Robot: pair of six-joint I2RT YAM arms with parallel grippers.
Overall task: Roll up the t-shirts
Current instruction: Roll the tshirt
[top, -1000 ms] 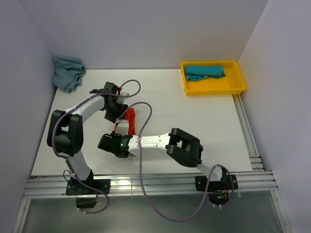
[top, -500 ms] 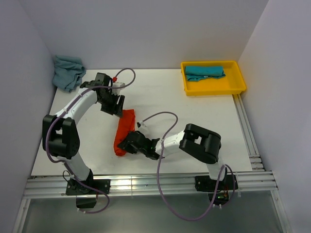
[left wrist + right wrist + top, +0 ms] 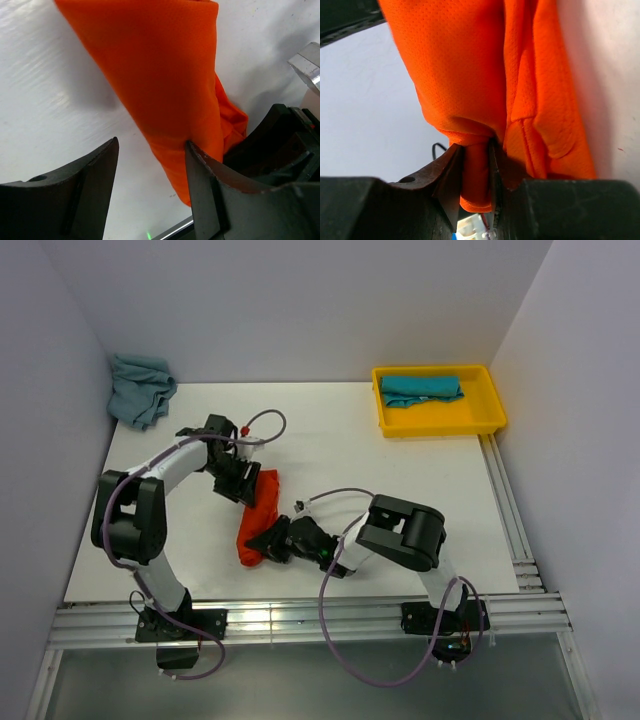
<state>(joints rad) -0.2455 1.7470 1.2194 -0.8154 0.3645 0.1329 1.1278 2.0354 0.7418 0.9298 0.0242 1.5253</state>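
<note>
The orange-red t-shirt lies as a long rolled bundle on the white table, running from far to near. My left gripper is at its far end, open; in the left wrist view the cloth touches the right finger's tip and bare table lies between the jaws. My right gripper is at the near end, shut on a fold of the orange cloth, as the right wrist view shows. A teal t-shirt lies rolled in the yellow tray. A grey-blue t-shirt lies crumpled at the back left.
The yellow tray stands at the back right, near the right wall. Aluminium rails run along the near edge and the right side. Purple cables loop over the table beside both arms.
The right gripper turned at the bundle's near end and stayed closed on it. The left gripper drew back toward the far left, then returned to the far end. The shirt now lies longer.
</note>
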